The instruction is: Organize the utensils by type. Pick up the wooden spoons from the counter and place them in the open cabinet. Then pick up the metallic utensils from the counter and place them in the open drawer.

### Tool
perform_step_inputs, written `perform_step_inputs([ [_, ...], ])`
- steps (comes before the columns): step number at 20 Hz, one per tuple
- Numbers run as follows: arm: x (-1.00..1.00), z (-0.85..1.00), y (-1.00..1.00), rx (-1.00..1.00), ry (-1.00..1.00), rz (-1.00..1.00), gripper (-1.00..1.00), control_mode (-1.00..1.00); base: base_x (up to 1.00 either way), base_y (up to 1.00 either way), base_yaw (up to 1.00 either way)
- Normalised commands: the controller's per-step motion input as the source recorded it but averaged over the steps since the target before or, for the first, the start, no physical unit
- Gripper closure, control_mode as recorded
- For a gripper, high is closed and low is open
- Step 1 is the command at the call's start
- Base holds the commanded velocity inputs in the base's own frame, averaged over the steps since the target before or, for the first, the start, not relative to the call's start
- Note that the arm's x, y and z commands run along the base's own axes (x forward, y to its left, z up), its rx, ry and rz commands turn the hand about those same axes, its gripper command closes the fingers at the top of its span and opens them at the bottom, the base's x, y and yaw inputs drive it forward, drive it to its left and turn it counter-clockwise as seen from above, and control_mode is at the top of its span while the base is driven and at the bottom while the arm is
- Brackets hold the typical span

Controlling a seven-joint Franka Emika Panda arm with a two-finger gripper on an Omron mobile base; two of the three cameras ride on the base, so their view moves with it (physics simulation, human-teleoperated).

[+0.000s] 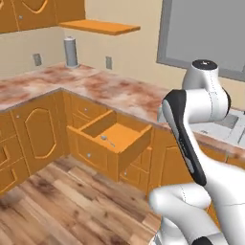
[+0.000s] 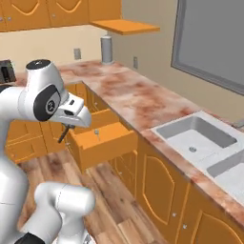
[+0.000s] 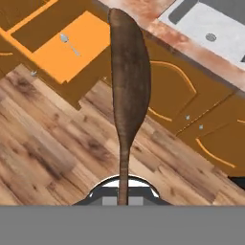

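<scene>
Worktop [image 2: 128, 97]: the reddish marbled stone runs bare along the wall toward the sink [image 2: 193, 136]; no utensil can be made out lying on it in either base view.

Cabinet [image 1: 98, 26]: the flat orange shelf of the open wall unit juts out high above the worktop, well apart from the hand; nothing is seen on it from this angle.

Drawer [image 1: 127, 136]: pulled out below the worktop, its orange floor open to view from above.

Drawer contents: one small metal spoon [image 3: 69, 43] lies flat on the floor, also visible in the left base view [image 1: 107, 140].

Wooden spoon [image 3: 128, 86]: held by its handle end, the oval bowl pointing away from the hand over the floor, beside the drawer and base units.

Pincer [image 3: 122, 195]: narrow, clamped on the wooden spoon's handle.

Step in hand, as judged: carrying this wooden spoon up to the cabinet. To do it well, lift high before swinging so the long bowl clears the worktop edge and the shelf lip, bring the spoon in level over the shelf, and release only once it rests there.
</scene>
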Motion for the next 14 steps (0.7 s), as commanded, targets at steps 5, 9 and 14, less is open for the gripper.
perform_step_inputs([
  [5,0.00,0.00,0.00,0.00,0.00,0.00,1.00,1.00,0.23,-0.37,0.89],
  [9,0.00,0.00,0.00,0.00,0.00,0.00,1.00,1.00,0.09,-0.86,0.53],
  [14,0.00,0.00,0.00,0.00,0.00,0.00,1.00,1.00,0.05,-0.46,0.34],
])
